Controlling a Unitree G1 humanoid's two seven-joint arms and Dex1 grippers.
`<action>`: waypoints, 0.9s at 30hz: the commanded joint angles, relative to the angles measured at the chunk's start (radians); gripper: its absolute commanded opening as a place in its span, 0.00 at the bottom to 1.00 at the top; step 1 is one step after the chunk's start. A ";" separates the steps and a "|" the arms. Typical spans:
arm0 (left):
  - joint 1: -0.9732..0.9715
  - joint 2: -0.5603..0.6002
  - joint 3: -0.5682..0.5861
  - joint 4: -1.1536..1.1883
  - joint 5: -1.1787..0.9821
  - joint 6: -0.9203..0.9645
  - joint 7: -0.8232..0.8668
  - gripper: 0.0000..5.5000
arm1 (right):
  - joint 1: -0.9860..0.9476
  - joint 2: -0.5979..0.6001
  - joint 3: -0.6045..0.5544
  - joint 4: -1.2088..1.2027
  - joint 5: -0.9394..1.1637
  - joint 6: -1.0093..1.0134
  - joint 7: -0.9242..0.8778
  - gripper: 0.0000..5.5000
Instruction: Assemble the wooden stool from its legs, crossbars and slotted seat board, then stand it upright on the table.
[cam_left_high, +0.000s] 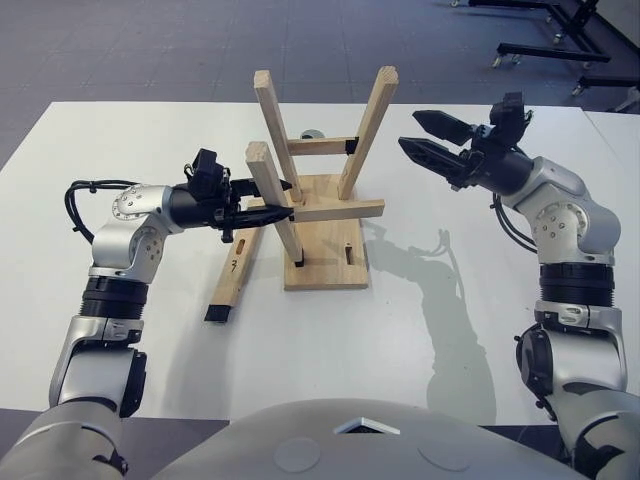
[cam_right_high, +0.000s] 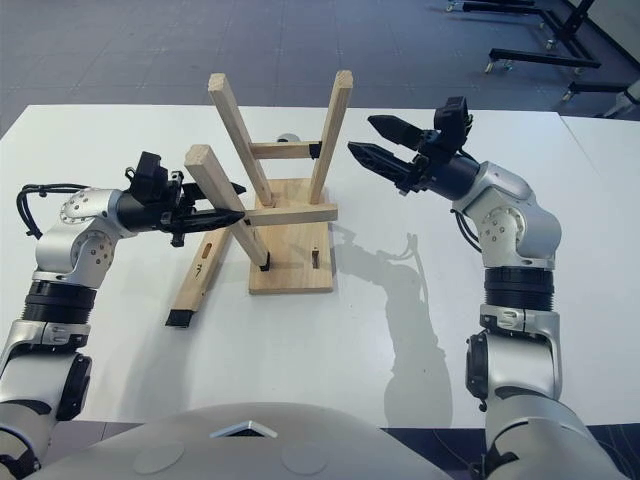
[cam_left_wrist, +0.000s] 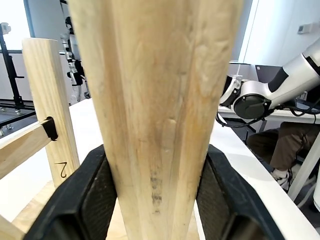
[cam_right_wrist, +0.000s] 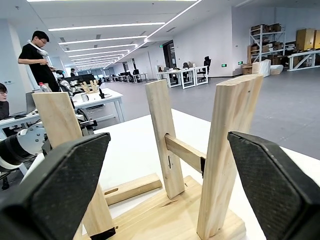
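The slotted seat board (cam_left_high: 325, 258) lies flat on the white table. Three legs stand up from it: two far ones (cam_left_high: 275, 125) (cam_left_high: 368, 125) and a near left one (cam_left_high: 268, 190). One crossbar (cam_left_high: 320, 146) joins the far pair, and another (cam_left_high: 340, 210) runs along the near side. My left gripper (cam_left_high: 285, 203) is shut on the near left leg (cam_left_wrist: 155, 100), its pads (cam_left_wrist: 85, 195) pressed on both sides. Open in the air, my right gripper (cam_left_high: 408, 129) hangs just right of the far right leg (cam_right_wrist: 227, 150) without touching it. A loose leg (cam_left_high: 232, 275) lies on the table left of the board.
A small grey object (cam_left_high: 312, 133) sits on the table behind the stool. The table (cam_left_high: 450, 330) has bare room to the right and in front of the board. Black stands (cam_left_high: 560, 50) are on the floor beyond the far right corner.
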 joint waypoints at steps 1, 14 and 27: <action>0.042 0.034 -0.110 0.020 0.162 -0.044 -0.021 0.38 | -0.030 -0.007 -0.004 -0.008 0.002 0.017 0.001 0.79; 0.089 0.068 -0.172 -0.013 0.217 -0.054 0.061 0.47 | -0.012 0.021 -0.031 -0.041 0.014 0.022 -0.033 0.79; 0.239 0.156 -0.014 -0.194 0.236 -0.024 0.166 0.80 | 0.084 0.050 -0.087 -0.122 0.045 0.020 -0.101 0.79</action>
